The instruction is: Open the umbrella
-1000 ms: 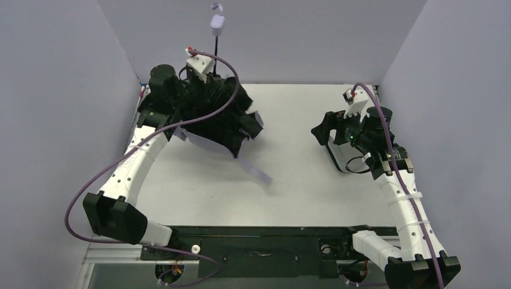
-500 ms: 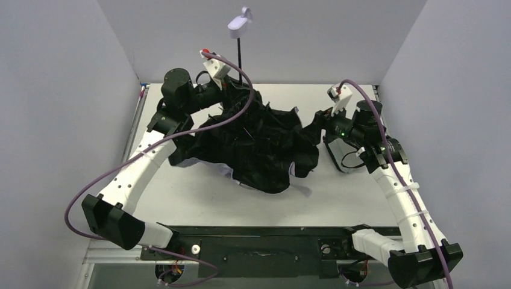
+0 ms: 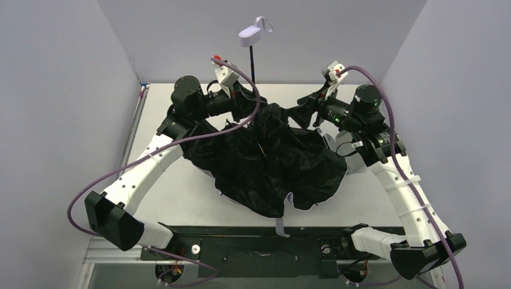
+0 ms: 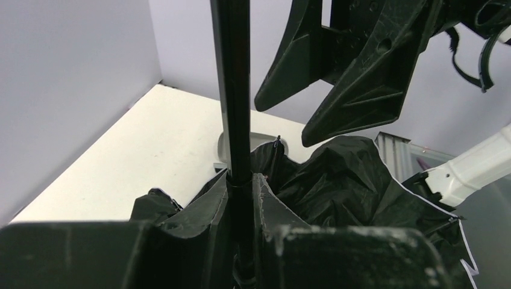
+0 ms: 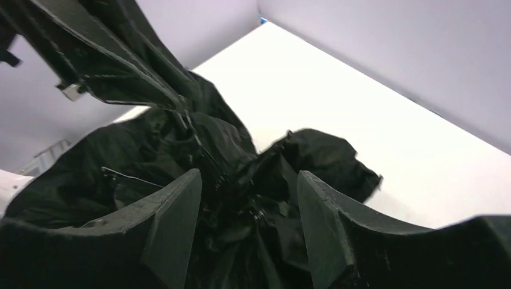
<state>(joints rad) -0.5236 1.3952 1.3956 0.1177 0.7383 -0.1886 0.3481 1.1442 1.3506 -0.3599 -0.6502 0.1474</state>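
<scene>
Partly spread, the umbrella (image 3: 271, 168) is held crown-down above the tabletop (image 3: 199, 205), with its black lining up and slack and its shaft (image 3: 252, 63) upright. The left pincer (image 3: 246, 99) is clenched on the shaft. The right pincer (image 3: 299, 114) hovers over the fabric, jaws apart and grasping nothing. Stretching the canopy taut is probably what remains.

The umbrella (image 3: 271, 168) is crinkled black cloth, faintly shiny; its shaft (image 4: 232, 90) looks smooth and glossy; the worktop (image 3: 187, 201) is matt white.
</scene>
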